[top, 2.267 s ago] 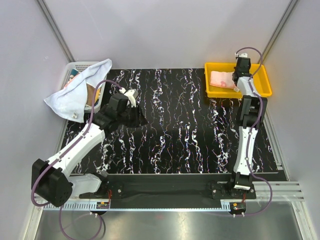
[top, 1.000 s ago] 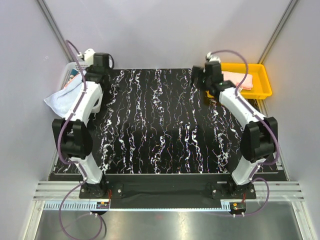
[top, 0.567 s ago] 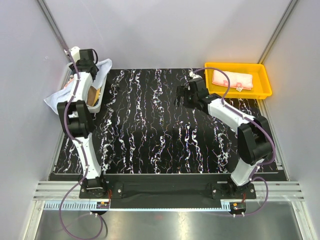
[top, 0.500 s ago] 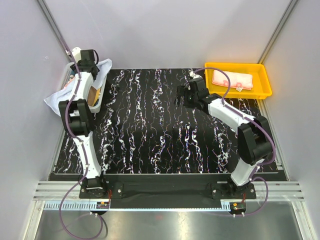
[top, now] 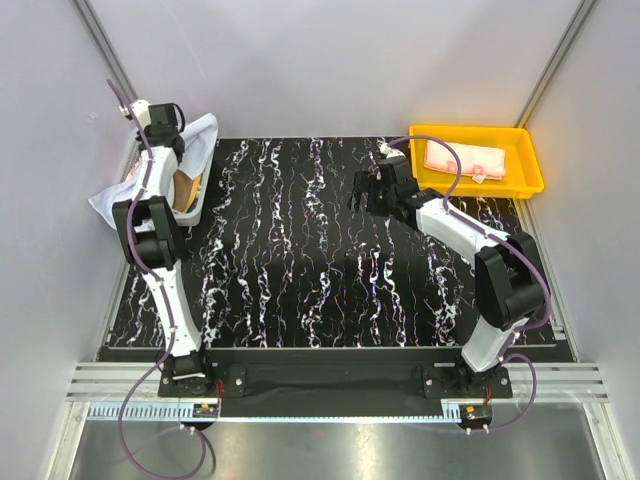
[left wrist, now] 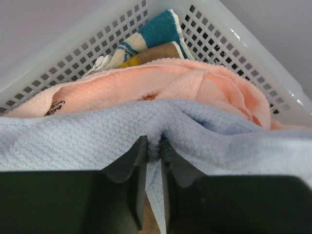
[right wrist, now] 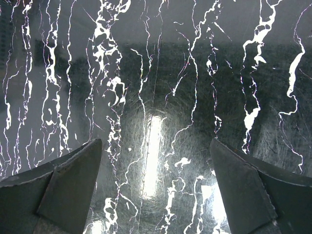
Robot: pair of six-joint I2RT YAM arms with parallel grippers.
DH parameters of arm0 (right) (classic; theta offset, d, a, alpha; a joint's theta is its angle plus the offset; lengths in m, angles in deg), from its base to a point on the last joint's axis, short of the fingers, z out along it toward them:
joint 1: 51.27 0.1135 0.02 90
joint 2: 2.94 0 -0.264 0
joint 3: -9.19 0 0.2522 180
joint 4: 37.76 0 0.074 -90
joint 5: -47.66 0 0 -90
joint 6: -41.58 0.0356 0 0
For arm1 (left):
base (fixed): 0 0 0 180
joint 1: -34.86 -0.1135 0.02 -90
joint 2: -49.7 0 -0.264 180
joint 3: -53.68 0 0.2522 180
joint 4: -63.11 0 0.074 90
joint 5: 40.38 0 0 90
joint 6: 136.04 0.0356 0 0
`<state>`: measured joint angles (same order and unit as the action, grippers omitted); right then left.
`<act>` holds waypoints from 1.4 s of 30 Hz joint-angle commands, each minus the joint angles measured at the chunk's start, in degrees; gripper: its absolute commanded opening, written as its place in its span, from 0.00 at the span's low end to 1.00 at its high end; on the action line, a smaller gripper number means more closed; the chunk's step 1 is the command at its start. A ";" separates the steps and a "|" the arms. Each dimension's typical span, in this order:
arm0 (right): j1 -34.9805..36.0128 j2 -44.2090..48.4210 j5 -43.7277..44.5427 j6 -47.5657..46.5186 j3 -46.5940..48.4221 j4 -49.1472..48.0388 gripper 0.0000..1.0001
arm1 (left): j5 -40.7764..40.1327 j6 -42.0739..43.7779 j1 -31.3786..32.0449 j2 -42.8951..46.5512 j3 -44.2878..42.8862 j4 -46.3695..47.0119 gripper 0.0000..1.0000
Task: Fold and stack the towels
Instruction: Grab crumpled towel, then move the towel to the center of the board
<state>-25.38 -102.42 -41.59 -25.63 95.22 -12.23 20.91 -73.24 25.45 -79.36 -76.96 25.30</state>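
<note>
My left gripper is shut on a raised fold of the pale blue towel, which drapes over the white mesh basket at the far left. Beneath it in the basket lie a pink towel, a teal-and-cream towel and a strip of brown towel. From above, the left gripper reaches over the basket's back. My right gripper is open with nothing between its fingers, above the black marbled mat. A folded pink towel lies in the yellow tray.
The black marbled mat covers the table between the arms. The grey enclosure walls stand close behind the basket and the tray. The right arm's purple cable loops over the tray's left side.
The left gripper has closed on the pale blue towel at the basket. The right arm has swung left from the tray to above the mat and then held still.
</note>
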 commanded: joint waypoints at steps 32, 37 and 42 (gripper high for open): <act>0.92 14.14 2.85 2.53 -2.22 0.88 0.99 | -7.16 -15.84 46.50 55.40 38.99 6.40 0.06; 0.92 14.49 3.02 4.63 -7.12 2.55 0.99 | 3.47 -25.53 46.59 56.37 59.02 9.19 0.38; 1.44 15.02 3.29 7.62 -15.39 1.16 0.98 | 6.03 -24.14 46.50 58.91 69.41 11.57 0.50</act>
<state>-24.96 -88.96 -39.69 -20.95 83.38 -11.44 24.37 -95.58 72.00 -23.30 -8.39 33.16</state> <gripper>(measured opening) 0.984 0.483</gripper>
